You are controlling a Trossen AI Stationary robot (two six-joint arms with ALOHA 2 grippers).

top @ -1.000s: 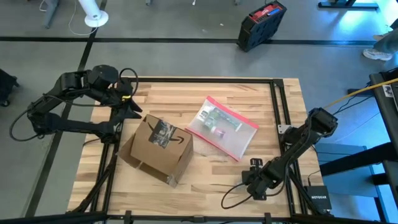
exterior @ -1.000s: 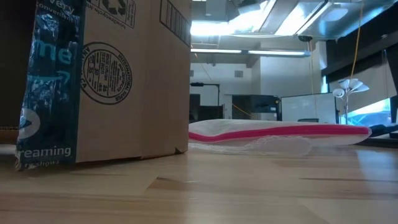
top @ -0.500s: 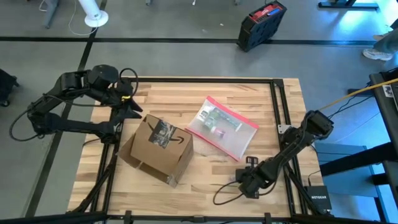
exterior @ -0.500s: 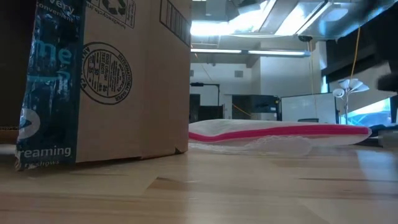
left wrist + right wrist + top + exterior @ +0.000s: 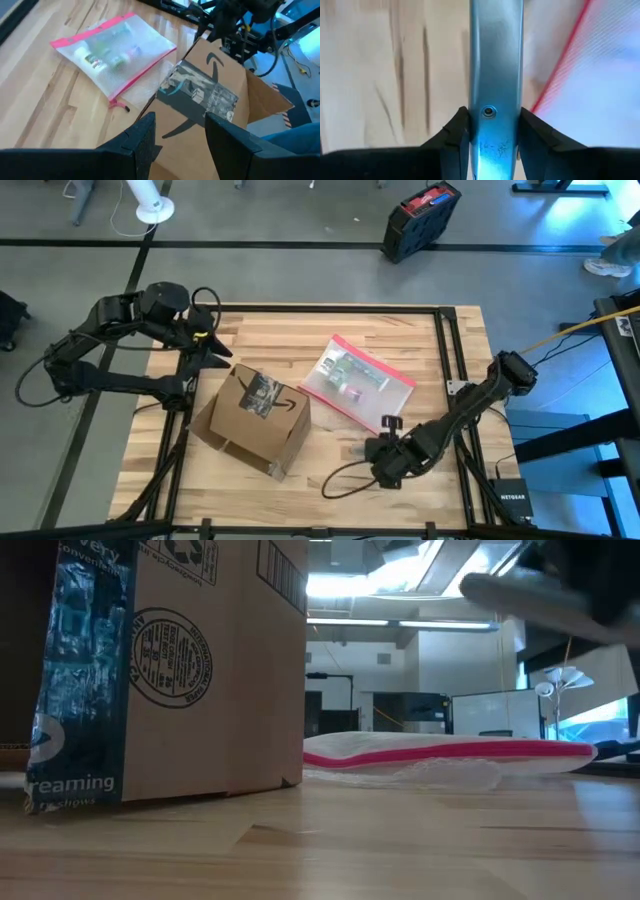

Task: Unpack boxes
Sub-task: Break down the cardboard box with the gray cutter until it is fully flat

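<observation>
The brown cardboard box (image 5: 255,420) stands on the table's left half with black printed tape (image 5: 200,95) across its top and a flap open toward the near left. A clear pouch (image 5: 357,385) with a pink edge lies flat to its right. My left gripper (image 5: 180,142) hovers open above the box's far left corner, touching nothing. My right gripper (image 5: 385,458) is near the front edge, right of the box, shut on a flat blue-grey metal tool (image 5: 495,60). In the low view a blurred grey bar (image 5: 530,595) shows high at the right. My right gripper pinches the flat metal tool by its two narrow sides (image 5: 492,125) between its two fingers, just below a small screw. The tool runs along the fingers and sticks out past them. The fingers point steeply down, over the wood beside the pouch's pink edge (image 5: 560,65). The tool's far end runs out of the wrist view.
Black frame rails (image 5: 450,360) run along the table's right and far sides. A loose black cable (image 5: 345,480) loops by the front edge. A black and red case (image 5: 420,220) sits on the floor beyond the table. Bare wood lies between box and pouch.
My right gripper has risen and gone toward the table's left edge and a little toward the pouch, tipping more steeply downward. A blurred grey bar has come into the low view at the upper right. The box and the pouch have not moved.
</observation>
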